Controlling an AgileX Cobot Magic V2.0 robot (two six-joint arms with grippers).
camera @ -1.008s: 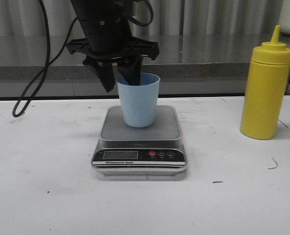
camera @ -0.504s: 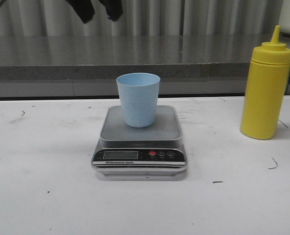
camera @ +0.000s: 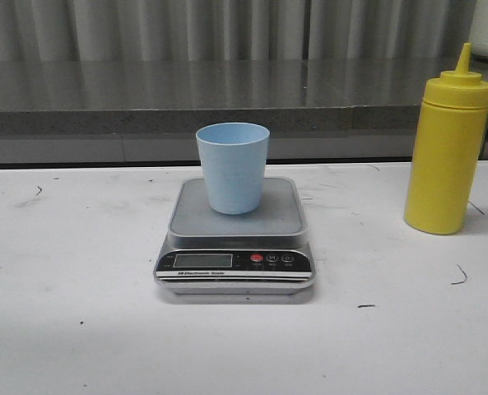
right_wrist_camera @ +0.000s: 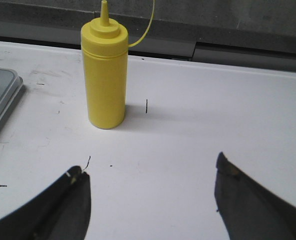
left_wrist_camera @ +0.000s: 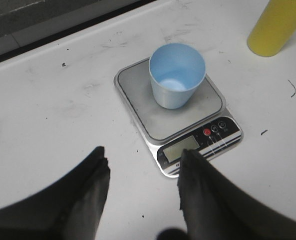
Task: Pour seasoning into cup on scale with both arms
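Observation:
The pale blue cup (camera: 233, 167) stands upright and empty on the steel platform of the silver scale (camera: 235, 247), mid-table; both also show in the left wrist view, cup (left_wrist_camera: 177, 75) on scale (left_wrist_camera: 138, 100). The yellow seasoning bottle (camera: 446, 148) stands upright on the table to the right, apart from the scale, and appears in the right wrist view (right_wrist_camera: 105, 75). Neither arm shows in the front view. My left gripper (left_wrist_camera: 144, 160) hangs open above the table, well back from the scale. My right gripper (right_wrist_camera: 150, 170) is open too, empty, short of the bottle.
The white table (camera: 79, 271) carries small dark scuff marks. A grey ledge (camera: 104, 123) and a corrugated wall run along its far edge. The bottle's thin tethered tip (right_wrist_camera: 144, 30) curls off to one side of the nozzle.
The left arm, which had its fingers around the cup's rim a second ago, rose away and has left the front view. The cup stays on the scale.

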